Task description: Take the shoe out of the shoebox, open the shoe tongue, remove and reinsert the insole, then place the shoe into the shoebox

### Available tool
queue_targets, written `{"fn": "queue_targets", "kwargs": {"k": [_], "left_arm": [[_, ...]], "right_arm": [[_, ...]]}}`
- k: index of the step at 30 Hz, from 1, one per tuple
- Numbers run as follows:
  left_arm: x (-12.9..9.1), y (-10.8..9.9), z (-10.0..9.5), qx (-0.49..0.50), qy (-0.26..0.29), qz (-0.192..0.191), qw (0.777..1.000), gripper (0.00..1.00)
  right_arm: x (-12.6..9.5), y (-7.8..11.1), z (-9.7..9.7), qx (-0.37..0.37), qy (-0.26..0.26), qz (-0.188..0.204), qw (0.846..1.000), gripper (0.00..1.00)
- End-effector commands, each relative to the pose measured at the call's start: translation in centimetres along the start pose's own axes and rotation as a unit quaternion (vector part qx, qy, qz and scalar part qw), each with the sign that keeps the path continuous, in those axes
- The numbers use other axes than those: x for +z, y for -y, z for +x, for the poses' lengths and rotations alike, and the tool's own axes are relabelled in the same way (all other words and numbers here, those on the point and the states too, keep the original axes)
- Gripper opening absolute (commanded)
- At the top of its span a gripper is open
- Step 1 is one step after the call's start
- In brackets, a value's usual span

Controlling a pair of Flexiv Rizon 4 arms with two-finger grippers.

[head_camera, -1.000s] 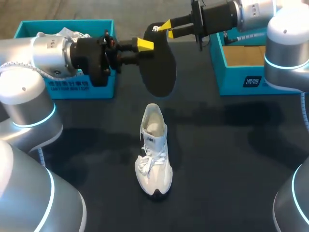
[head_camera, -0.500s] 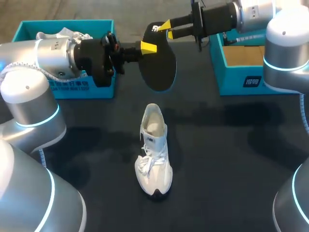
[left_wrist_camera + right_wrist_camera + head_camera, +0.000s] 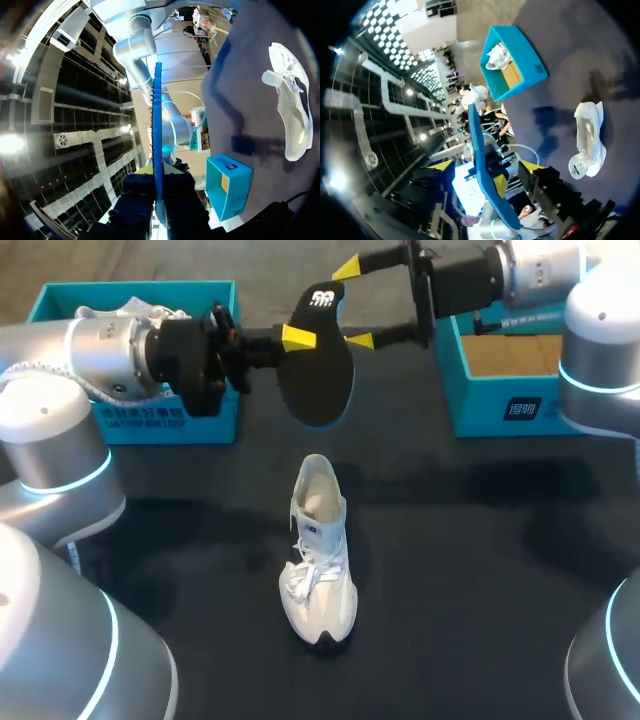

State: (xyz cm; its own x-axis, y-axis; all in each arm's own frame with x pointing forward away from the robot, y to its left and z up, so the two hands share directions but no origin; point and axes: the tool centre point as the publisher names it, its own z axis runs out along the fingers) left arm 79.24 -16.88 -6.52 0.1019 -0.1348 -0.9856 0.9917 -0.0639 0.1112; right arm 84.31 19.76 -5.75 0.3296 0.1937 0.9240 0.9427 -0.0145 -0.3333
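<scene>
Clamping the raised insole (image 3: 320,390) beyond the shoe (image 3: 318,560), left jaws.

A: Any writing anywhere?

B: A white logo (image 3: 322,298) is printed on the heel end of the black insole (image 3: 316,380). It is a brand mark.

A: And the boxes?

B: The right shoebox (image 3: 490,400), at the table's far right corner, has a small black label (image 3: 520,408) on its front wall. The left shoebox (image 3: 215,415), at the far left corner, carries a line of dark print (image 3: 140,418), too small to read.

A: The shoe (image 3: 318,580)?

B: One small dark mark (image 3: 311,530) on its tongue, illegible.
</scene>
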Motion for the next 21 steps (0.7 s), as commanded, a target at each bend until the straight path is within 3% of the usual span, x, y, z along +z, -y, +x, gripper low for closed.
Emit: {"fn": "queue_targets", "kwargs": {"k": [1,5,12,21], "left_arm": [[-0.5,-0.3,-0.3,-0.006,0.003,0.008,1.000,0.00],[-0.7,-0.3,-0.8,-0.010,0.007,0.012,1.000,0.00],[-1.0,-0.6,-1.2,-0.018,0.010,0.017,1.000,0.00],[-1.0,-1.0,-1.5,-0.013,-0.008,0.027,1.000,0.00]], "right_arm": [[-1.3,0.9,0.1,-0.031,-0.007,0.004,0.999,1.00],[-2.2,1.5,0.2,-0.077,-0.004,0.004,0.997,1.00],[-3.7,2.2,1.0,-0.140,-0.023,-0.034,0.989,1.00],[-5.1,3.2,0.5,-0.156,-0.032,-0.040,0.986,1.00]]}}
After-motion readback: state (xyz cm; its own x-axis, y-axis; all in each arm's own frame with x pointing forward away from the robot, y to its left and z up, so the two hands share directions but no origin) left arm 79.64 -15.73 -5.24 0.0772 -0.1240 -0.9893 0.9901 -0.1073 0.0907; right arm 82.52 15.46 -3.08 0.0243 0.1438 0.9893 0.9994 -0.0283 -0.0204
